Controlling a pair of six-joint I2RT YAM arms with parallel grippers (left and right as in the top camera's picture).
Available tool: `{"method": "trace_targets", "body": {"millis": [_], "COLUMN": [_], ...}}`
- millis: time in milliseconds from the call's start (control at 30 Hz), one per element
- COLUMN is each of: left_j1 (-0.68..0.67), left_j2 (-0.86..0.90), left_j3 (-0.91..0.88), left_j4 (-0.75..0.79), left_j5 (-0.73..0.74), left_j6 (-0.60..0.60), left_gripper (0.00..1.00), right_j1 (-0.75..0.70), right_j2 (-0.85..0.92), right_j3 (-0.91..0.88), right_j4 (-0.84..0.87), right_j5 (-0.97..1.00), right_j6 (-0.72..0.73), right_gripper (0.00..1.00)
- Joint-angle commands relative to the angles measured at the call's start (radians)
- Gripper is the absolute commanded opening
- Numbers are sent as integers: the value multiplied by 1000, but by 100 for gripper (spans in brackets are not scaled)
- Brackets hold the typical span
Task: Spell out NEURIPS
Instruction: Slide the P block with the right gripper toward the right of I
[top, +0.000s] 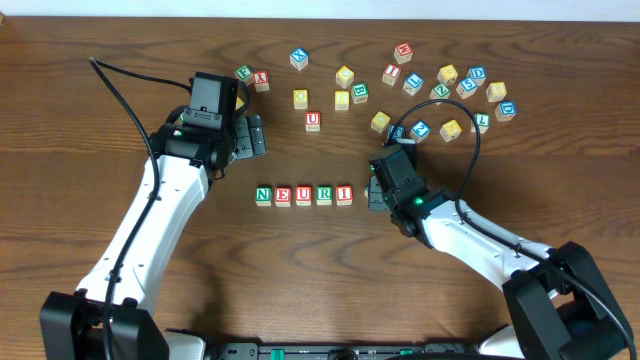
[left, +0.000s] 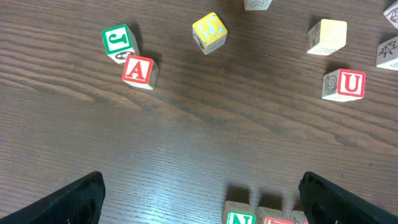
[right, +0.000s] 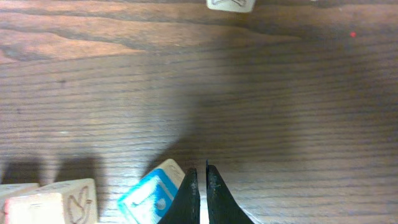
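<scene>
Nudge the tilted blue-faced block (right: 152, 193), just left of the right gripper (right: 200, 171) at the bottom centre of the wrist view, square against the I (top: 344, 195) ending the row (top: 303, 195) at mid-frame overhead, working with fingers pinched together and holding nothing. Cannot read its letter, so confirm a P first, and leave the wide-open, empty left gripper (top: 256, 135) at upper left out of the way.

The brown wood bench (top: 80, 80) holds a row of blocks (top: 303, 195) spelling NEURI, with many loose blocks (top: 447, 74) scattered farther back.
</scene>
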Motion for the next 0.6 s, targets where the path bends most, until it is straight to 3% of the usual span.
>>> {"method": "trace_targets", "body": {"millis": [0, 567], "left_j1": [2, 2], "left_j2": [-18, -18], "left_j3": [31, 31], "left_j4": [-1, 0], "left_j5": [-2, -2], "left_j6": [2, 3], "left_gripper": [98, 98], "right_j1": [-24, -77], "right_j2": [9, 9], "right_j3": [-5, -5], "right_j4": [-23, -138], "right_j5": [-2, -181], "right_j6": [-14, 69], "right_gripper": [1, 1]}}
